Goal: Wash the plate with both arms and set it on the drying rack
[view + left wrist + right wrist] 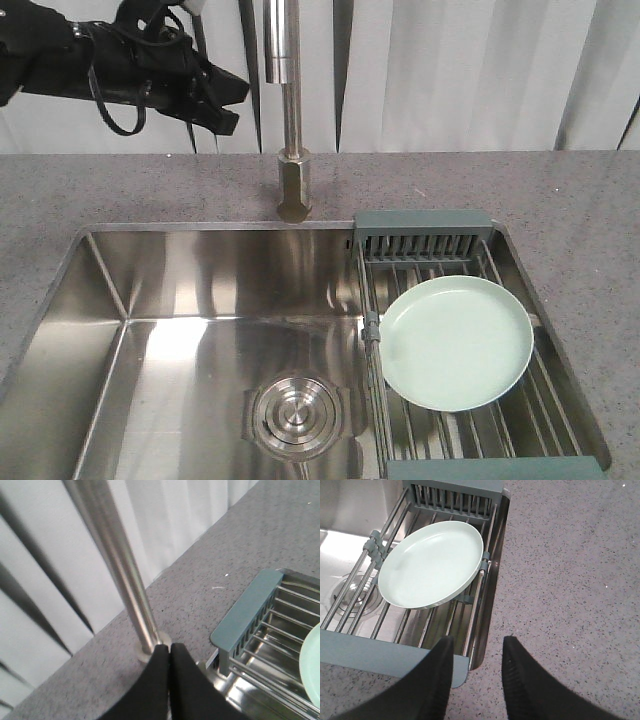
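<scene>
A speckled grey stone countertop [560,200] surrounds a rectangular stainless-steel sink basin [190,330], its round metal drain cover [295,415] set in the floor toward the near side. A tall brushed-steel faucet column [291,120] rises from the counter behind the basin, against pale vertical blinds [460,70]. Across the basin's right end lies the rectangular drying rack of parallel metal bars with grey-green end pieces [425,232], its long axis running from the front edge to the back, the slotted end piece at the far side. The round pale mint-green plate [458,342] lies face-up on the bars, about midway along the rack, tilted slightly with its left edge just inside the rack's side rail. The black left arm's gripper [170,652] hangs high at upper left beside the faucet, its fingers pressed together with nothing between them. The black right gripper [477,672] hovers over the counter at the rack's near right corner, fingers spread apart and empty, apart from the plate.
</scene>
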Available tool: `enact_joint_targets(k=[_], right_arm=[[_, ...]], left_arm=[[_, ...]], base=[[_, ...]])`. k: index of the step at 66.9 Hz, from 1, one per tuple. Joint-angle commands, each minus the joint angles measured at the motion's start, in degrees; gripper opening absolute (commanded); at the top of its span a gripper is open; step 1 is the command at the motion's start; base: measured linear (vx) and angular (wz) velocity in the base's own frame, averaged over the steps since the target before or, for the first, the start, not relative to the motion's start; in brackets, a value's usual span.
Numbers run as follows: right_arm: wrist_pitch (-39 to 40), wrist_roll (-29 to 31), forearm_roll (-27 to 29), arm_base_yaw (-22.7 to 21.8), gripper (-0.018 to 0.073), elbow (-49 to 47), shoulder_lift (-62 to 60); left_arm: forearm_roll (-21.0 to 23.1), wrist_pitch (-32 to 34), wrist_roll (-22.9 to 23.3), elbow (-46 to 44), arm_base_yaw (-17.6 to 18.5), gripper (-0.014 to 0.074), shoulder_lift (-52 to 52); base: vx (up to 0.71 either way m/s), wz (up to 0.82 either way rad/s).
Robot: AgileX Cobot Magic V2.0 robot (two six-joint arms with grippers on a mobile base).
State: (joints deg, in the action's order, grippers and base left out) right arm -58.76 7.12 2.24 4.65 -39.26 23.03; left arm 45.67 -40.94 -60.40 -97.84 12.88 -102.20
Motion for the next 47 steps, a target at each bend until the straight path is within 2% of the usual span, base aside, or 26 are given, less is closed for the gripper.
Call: enact_joint_targets(k=[1, 5, 15, 22, 35, 47], right_arm=[[3.6, 0.2, -0.3, -0.2, 0.0239, -1.5, 0.4], [3.6, 0.2, -0.3, -0.2, 0.0239, -1.5, 0.4], [3.6, 0.2, -0.3, -0.2, 0.0239, -1.5, 0.4], [3.6, 0.2, -0.3, -0.2, 0.0239, -1.5, 0.4], [3.6, 0.2, -0.3, -0.2, 0.0239, -1.5, 0.4], [3.6, 0.2, -0.3, -0.2, 0.0239, -1.5, 0.4]], left_arm=[[-9.3, 1.6, 14.4, -2.0, -0.1, -0.0007, 5.4], [-16.6, 0.4, 21.9, -2.0, -0.1, -0.0007, 6.7], [-31.3, -2.1, 38.7, -1.6, -0.1, -0.0007, 9.6], [-37.8, -1.5, 46.5, 2.5, -0.1, -0.0007, 13.5], [-41.2, 3.5, 50.6, 16.0, -0.9, -0.0007, 22.6], [-41.3, 7.8, 53.1, 28.6, -6.3, -0.0007, 30.9]], base=[[0.00, 0.00], [0.00, 0.00], [0.00, 0.00], [0.00, 0.00], [0.00, 0.00], [0.00, 0.00]])
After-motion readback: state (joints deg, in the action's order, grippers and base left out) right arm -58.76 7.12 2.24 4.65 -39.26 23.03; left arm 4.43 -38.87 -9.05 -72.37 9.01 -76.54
